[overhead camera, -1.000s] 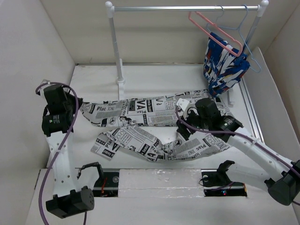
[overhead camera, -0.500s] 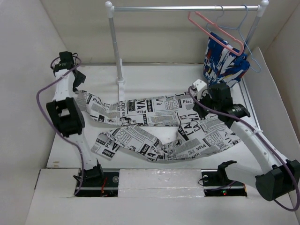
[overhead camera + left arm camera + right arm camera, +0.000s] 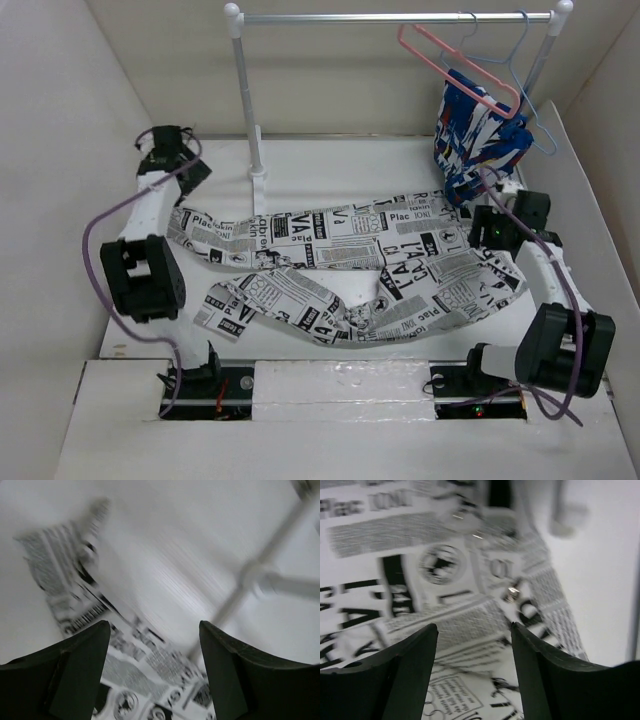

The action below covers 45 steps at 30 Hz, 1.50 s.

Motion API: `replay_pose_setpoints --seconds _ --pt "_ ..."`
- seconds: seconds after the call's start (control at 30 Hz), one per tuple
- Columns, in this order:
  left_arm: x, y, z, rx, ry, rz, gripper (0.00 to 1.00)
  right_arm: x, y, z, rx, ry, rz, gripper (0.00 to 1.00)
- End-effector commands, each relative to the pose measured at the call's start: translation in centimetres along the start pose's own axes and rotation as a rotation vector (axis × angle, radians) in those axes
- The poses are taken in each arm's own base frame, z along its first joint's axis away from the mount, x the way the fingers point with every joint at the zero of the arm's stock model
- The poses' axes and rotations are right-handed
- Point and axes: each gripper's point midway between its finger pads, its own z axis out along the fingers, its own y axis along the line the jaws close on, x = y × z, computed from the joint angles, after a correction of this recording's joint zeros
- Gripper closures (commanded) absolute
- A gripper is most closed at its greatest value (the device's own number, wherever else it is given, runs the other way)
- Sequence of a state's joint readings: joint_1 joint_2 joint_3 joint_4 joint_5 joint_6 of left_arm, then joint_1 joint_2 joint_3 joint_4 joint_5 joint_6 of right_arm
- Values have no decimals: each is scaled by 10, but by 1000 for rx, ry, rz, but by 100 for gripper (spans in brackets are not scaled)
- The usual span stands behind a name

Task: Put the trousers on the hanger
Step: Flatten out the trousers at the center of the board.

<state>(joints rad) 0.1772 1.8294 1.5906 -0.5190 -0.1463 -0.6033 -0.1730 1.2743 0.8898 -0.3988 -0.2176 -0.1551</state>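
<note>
Trousers (image 3: 350, 270) are lying spread across the white surface (image 3: 330, 160), their printed legs stretching from one pair of jaws to the other. Left jaws are standing spread apart with nothing between them. One trouser leg end (image 3: 90, 610) is showing below and just ahead of them in the left wrist view (that view is blurring badly, so I cannot tell whether the cloth is touching the fingers). A blurred white post (image 3: 260, 575) is showing ahead of them and to their right.

Right jaws are also standing spread, pinching nothing. The wider end of the trousers (image 3: 445, 580) is filling the wrist view beneath and ahead of them, and bare surface is showing off to their right. From above, they are hovering over the right end of the garment, at its far edge.

Beyond the right jaws, the pink hanger (image 3: 404, 38) is hanging by its hook from the rail (image 3: 350, 17), well apart from the trousers and from both pairs of jaws. A blue, white and red garment (image 3: 475, 140) is hanging just beyond the right jaws, below the pink hanger.
</note>
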Motion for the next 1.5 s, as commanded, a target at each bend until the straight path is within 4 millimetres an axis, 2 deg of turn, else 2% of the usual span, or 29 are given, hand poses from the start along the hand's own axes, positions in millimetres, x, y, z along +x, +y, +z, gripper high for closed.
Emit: replay_pose_setpoints --seconds 0.0,0.03,0.13,0.17,0.23,0.27,0.33,0.4,0.5,0.53,0.57,0.6,0.63,0.67,0.7,0.77,0.8,0.83,1.0,1.03,1.1,1.13,1.2,1.23,1.33,1.37,1.4,1.43,1.47 --pt "44 -70 -67 285 -70 148 32 20 -45 -6 122 -39 195 33" --pt "88 -85 -72 338 -22 220 32 29 -68 -13 188 -44 263 32" --pt "153 -107 -91 444 73 307 33 61 -97 -22 294 7 350 27" --pt "188 -122 -108 506 128 365 33 70 -109 -27 326 15 385 24" --pt "222 -131 -123 558 161 422 33 83 -115 -26 322 53 415 22" --pt "254 -140 -142 610 193 482 33 87 -119 -26 334 67 420 19" --pt "286 -144 -160 661 224 544 33 96 -126 -24 350 117 422 17" --pt "327 -145 -178 694 269 619 33 104 -116 -14 280 155 429 19" --pt "358 -138 -180 702 319 652 33 124 -92 0 151 204 450 26" --pt "367 -137 -181 724 354 648 33 126 -90 -2 152 189 458 32" --pt "376 -133 -179 731 391 653 33 144 -73 -4 107 210 473 54" --pt "376 -133 -179 731 391 653 33 144 -73 -4 106 210 470 54" --pt "377 -131 -177 726 392 658 33 144 -72 -10 115 201 468 69" --pt "375 -131 -177 727 382 656 33 151 -67 -13 114 217 473 95" --pt "374 -130 -177 727 376 658 33 155 -60 -19 103 233 476 100" --pt "370 -132 -180 742 361 652 33 148 -56 -35 117 187 463 100" --pt "371 -131 -179 738 363 654 33 154 -46 -43 108 203 477 100" --pt "370 -131 -180 742 361 652 33 146 -37 -60 115 145 460 100" --pt "376 -124 -177 731 382 669 33 176 -2 -77 58 259 476 100" --pt "377 -122 -177 731 387 670 33 175 3 -79 43 265 462 97" --pt "377 -115 -174 718 386 687 33 169 7 -83 25 259 435 78" --pt "375 -112 -173 710 375 692 33 155 4 -87 28 228 412 62" --pt "372 -107 -172 698 361 705 33 134 -5 -93 53 210 335 42" --pt "366 -107 -170 688 347 698 33 104 -18 -101 91 154 288 34" --pt "360 -110 -174 692 329 696 34 57 -47 -97 145 71 224 25" --pt "358 -112 -176 696 326 696 34 17 -49 -86 79 -71 175 25" --pt "352 -115 -174 680 295 687 34 4 -49 -75 33 -108 158 25" --pt "351 -117 -174 672 294 680 34 5 -50 -49 -32 -75 167 25" --pt "349 -118 -175 669 293 677 34 -15 -50 -38 -99 -134 129 26"
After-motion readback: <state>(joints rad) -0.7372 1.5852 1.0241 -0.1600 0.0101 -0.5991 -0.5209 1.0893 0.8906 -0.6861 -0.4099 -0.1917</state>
